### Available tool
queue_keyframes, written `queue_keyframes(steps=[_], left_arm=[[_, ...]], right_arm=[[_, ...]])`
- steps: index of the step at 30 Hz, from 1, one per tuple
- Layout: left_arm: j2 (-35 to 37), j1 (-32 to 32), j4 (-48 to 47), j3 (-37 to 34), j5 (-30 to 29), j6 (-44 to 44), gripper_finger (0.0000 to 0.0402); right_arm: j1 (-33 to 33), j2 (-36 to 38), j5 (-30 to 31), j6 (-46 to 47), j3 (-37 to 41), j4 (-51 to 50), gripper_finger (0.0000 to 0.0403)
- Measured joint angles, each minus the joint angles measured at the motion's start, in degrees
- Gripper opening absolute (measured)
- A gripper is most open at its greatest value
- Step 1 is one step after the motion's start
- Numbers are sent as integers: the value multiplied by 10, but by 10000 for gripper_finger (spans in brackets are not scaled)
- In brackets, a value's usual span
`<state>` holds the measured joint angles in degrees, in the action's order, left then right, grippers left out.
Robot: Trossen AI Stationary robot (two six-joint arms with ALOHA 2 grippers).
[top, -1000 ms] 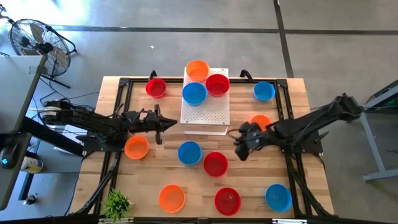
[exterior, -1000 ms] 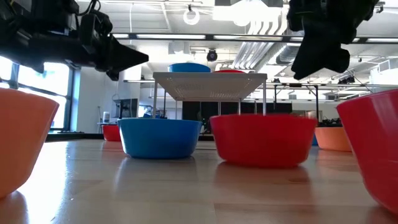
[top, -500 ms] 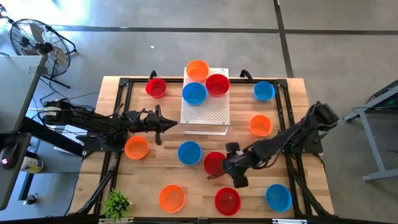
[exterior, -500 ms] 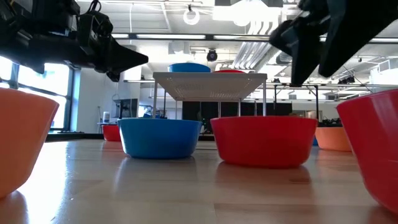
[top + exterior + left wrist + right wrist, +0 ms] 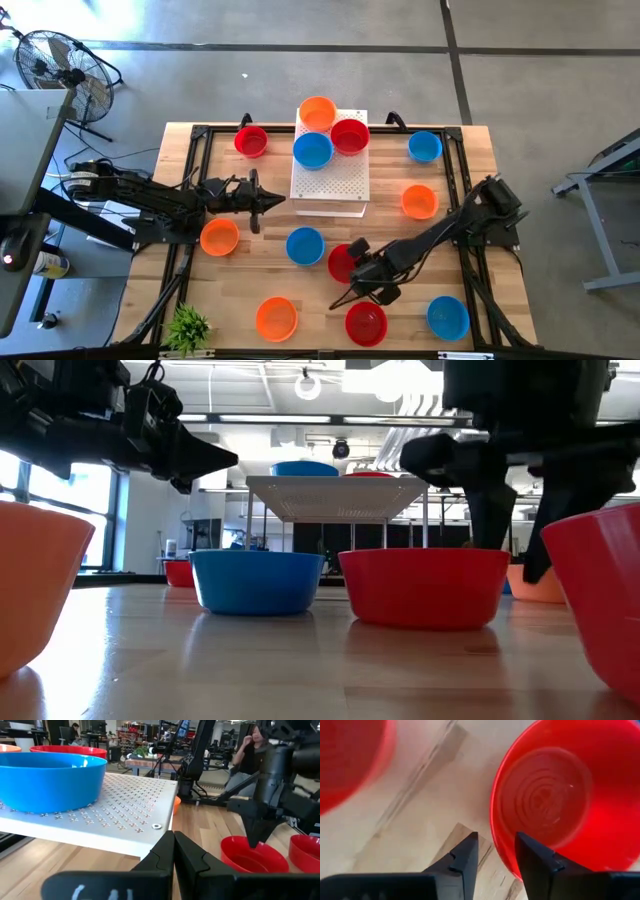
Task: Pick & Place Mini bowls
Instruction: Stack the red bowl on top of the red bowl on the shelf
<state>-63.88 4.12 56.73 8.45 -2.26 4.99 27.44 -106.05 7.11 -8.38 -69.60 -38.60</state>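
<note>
Several red, orange and blue mini bowls stand on the wooden table, and three more sit on the raised white board [image 5: 330, 175]. My right gripper [image 5: 352, 272] is open and points down at the middle red bowl [image 5: 342, 260]. In the right wrist view its fingers [image 5: 496, 837] stand astride that bowl's rim [image 5: 493, 827], one inside and one outside. The left wrist view shows it [image 5: 256, 842] dipping into the bowl [image 5: 252, 860]. My left gripper [image 5: 268, 200] is shut and hovers level beside the board's left near corner, holding nothing. My right gripper comes from above, pointing down, with one finger [image 5: 535, 860] over the inside of the red bowl and the other [image 5: 465, 855] outside its rim. I cannot tell whether either finger touches the rim. The bowl sits flat on the table.
A blue bowl [image 5: 305, 246] stands just left of the red one, and another red bowl [image 5: 366, 323] lies nearer. An orange bowl [image 5: 419, 201] and a blue one [image 5: 448, 317] flank the right arm. A small plant [image 5: 188, 328] is at the near left corner. People [image 5: 250, 750] sit beyond the table.
My right gripper has travelled from beside the board's right near corner toward the table's near left, down to the middle red bowl. It has tipped from slanting to pointing down, and now straddles the bowl's rim. No bowl has moved.
</note>
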Motion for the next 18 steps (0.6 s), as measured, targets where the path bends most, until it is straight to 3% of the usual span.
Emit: queue_keyframes(steps=[11,18], left_arm=[[0,0,1,0,0,0,1],[0,0,1,0,1,13,1]], right_arm=[[-5,-7,60,10,0,18,7],[-4,-3,41,83,-20,13,3]])
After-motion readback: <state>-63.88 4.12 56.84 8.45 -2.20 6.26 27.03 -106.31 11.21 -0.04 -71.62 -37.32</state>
